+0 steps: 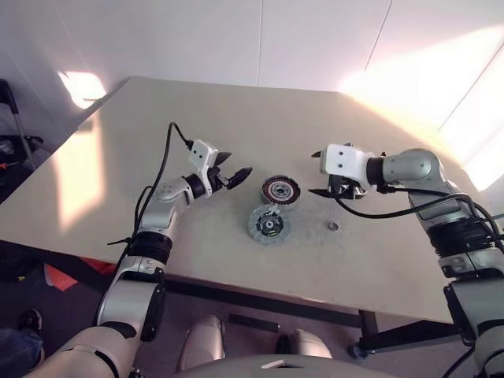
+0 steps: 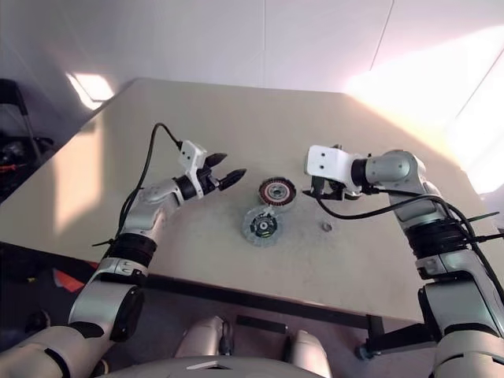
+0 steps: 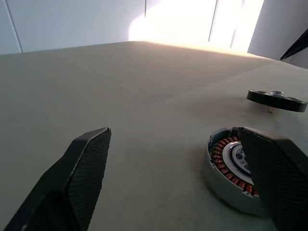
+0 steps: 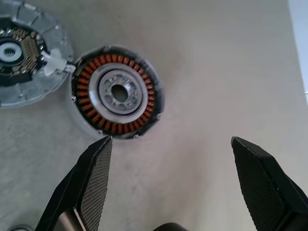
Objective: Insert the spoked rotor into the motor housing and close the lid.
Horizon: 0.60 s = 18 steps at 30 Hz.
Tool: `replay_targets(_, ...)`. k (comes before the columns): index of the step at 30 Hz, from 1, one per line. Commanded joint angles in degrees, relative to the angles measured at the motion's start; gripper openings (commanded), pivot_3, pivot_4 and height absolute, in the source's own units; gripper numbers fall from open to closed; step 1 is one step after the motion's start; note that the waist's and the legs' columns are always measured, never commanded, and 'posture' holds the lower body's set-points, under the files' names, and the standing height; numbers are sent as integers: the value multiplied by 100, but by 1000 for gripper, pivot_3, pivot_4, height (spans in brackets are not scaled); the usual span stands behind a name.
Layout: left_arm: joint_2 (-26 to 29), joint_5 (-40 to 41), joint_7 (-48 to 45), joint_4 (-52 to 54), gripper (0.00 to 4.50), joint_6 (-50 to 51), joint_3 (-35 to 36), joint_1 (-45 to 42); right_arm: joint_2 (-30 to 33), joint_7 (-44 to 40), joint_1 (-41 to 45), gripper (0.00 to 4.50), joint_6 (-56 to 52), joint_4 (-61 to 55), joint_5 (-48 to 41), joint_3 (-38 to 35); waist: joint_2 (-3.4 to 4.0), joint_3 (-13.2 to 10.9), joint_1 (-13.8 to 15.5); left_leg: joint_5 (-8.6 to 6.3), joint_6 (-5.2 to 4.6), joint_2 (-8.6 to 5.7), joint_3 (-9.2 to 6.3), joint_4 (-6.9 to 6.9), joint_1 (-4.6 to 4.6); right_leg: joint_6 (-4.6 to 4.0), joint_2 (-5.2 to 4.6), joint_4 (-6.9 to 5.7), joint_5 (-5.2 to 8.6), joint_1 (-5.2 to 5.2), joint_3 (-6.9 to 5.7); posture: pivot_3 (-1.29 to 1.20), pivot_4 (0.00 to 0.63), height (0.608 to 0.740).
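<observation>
Copper-wound motor housing (image 1: 281,190) lies face-up for loading; lid (image 1: 268,224) at its 7 o'clock; both grippers' fingers apart, empty.

no readable text, labels or numbers

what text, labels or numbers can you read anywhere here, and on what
None: no legible words, brand names or numbers in any view.
The lid has a small green-yellow mark near its black hub, too small to tell whether it carries text.
The motor housing shows copper windings and a metal centre, no lettering.
The left gripper and right gripper bear no readable label.
</observation>
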<state>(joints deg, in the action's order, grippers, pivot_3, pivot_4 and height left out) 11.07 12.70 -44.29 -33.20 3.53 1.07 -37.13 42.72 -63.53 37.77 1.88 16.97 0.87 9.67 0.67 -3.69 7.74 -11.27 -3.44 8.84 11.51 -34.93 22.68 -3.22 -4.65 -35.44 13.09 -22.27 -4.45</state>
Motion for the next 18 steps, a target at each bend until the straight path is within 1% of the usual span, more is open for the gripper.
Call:
replay_targets(1, 64, 43, 30, 316, 4476, -30, 40, 106, -124, -301, -408, 4446, -861, -202, -1143, -704, 0, 0, 12, -3, -6, 0, 1, -4, 0, 0, -1, 2, 0, 3, 0, 0, 0, 740)
replay_targets(4, 99, 30, 52, 364, 4476, -16, 37, 165, 38, -289, -999, 4446, -965, -242, -1190, -863, 0, -1, 51, -8, -14, 0, 1, -8, 3, 0, -2, 7, 0, 4, 0, 0, 0, 740)
replay_targets(7, 110, 26, 56, 354, 4476, -13, 24, 154, 220, -366, -1698, 4446, -1194, -653, -1379, -1049, 0, -1, 109, -10, -7, 0, 1, -10, 7, 1, -2, 4, 0, -1, -1, 0, 0, 740)
replay_targets(12, 65, -5, 28, 233, 4476, -24, -61, 59, 391, -241, -2636, 4446, -1553, -1238, -1601, -1367, 1, 0, 87, -9, -1, 1, 1, -10, -2, 3, -1, 3, 0, 4, 0, 0, 0, 740)
replay_targets(15, 36, -27, -4, 153, 4476, -49, -110, 5, 361, -112, -2993, 4446, -1629, -1329, -1593, -1408, -1, -1, 89, -9, 2, 2, 0, -8, -23, 9, -1, 5, 3, 19, 0, 0, 0, 740)
replay_targets(17, 32, -39, -11, 117, 4476, -69, -130, -18, 318, -39, -3079, 4446, -1680, -1350, -1606, -1414, 0, -1, 86, -8, 4, 1, 0, -6, -27, 44, -1, 6, 23, 21, 0, 0, 0, 740)
replay_targets(18, 31, -42, -15, 103, 4476, -76, -133, -27, 296, -3, -3100, 4446, -1693, -1345, -1608, -1407, 0, -1, 83, -8, 4, 1, 0, -5, -27, 45, -1, 6, 24, 21, 0, 0, 0, 740)
